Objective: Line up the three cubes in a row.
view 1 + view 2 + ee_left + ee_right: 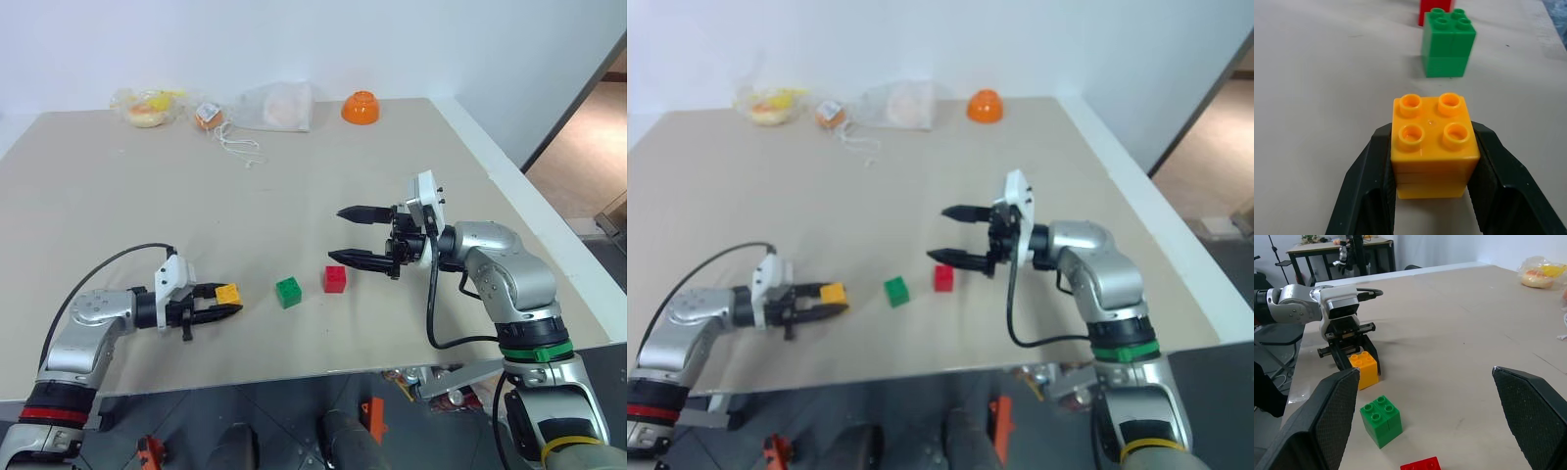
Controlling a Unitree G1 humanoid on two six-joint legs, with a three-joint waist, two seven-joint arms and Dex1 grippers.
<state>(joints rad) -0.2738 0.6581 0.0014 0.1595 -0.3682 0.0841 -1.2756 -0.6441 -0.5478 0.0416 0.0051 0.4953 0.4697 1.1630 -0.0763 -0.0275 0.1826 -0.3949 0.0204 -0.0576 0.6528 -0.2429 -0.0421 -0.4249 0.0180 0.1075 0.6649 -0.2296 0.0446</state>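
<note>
Near the table's front edge my left gripper (pixel 223 303) is shut on the yellow-orange cube (pixel 228 293), studs up; its black fingers (pixel 1366 186) press the cube's two sides, just above or on the tabletop. To its right the green cube (pixel 288 292) and the red cube (pixel 335 279) sit close together on the table. Right of the red cube, my right gripper (pixel 350 235) hovers above the table, open wide, pointing left with nothing between its fingers. The right wrist view shows the green cube (pixel 1380 420) with the held yellow-orange cube (pixel 1364 369) beyond it.
Along the far edge of the beige table (pixel 294 176) lie an orange bowl (pixel 361 108), a clear plastic bag (pixel 277 106), a bag of yellow items (pixel 147 108), a small orange packet (pixel 209 116) and some white string (pixel 240 147). The table's right edge runs beside my right arm.
</note>
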